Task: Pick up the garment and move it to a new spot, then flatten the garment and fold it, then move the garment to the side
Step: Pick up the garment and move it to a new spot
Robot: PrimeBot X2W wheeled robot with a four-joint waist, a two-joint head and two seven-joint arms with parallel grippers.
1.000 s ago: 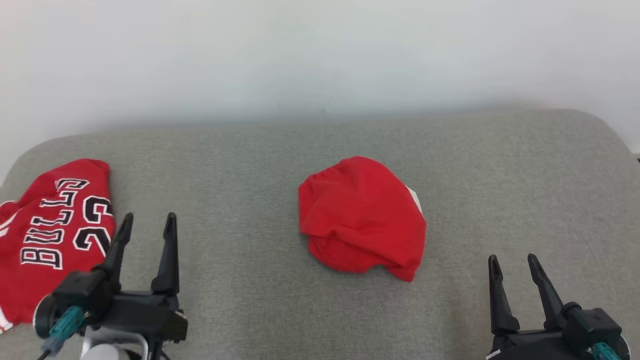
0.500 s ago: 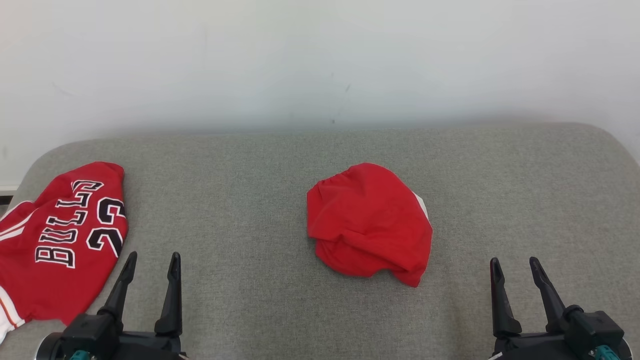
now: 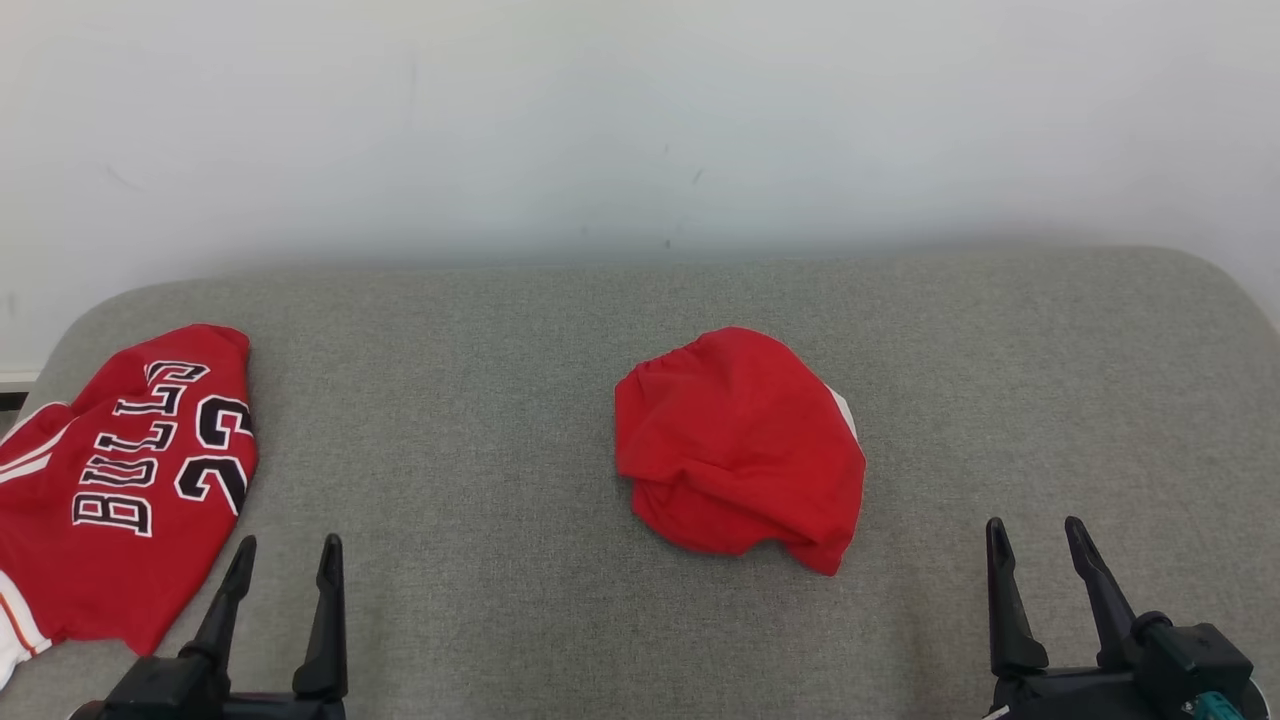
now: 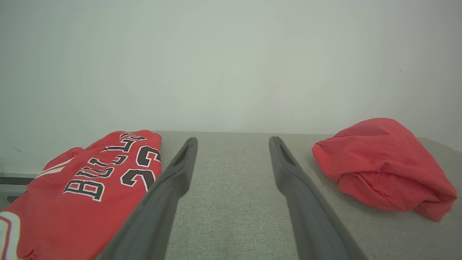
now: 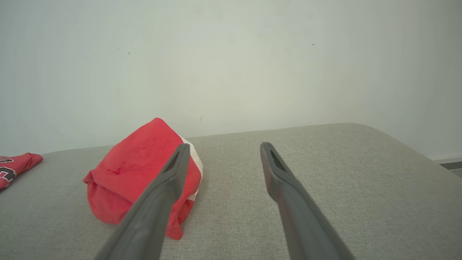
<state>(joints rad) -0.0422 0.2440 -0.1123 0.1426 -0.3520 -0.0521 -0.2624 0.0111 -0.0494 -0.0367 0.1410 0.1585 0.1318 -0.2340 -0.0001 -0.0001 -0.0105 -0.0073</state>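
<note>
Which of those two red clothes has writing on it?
The jersey on the left, printed BULLS 23; the bunched garment in the middle shows none.

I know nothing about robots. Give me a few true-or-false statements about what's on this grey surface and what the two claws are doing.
1. A plain red garment lies crumpled near the middle of the grey fabric surface. True.
2. The left gripper is clamped on the Bulls jersey. False: its jaws are open and empty.
3. The Bulls jersey bears the number 23. True.
4. The right gripper is lifting the plain red garment. False: it is open, empty and apart from the garment.
</note>
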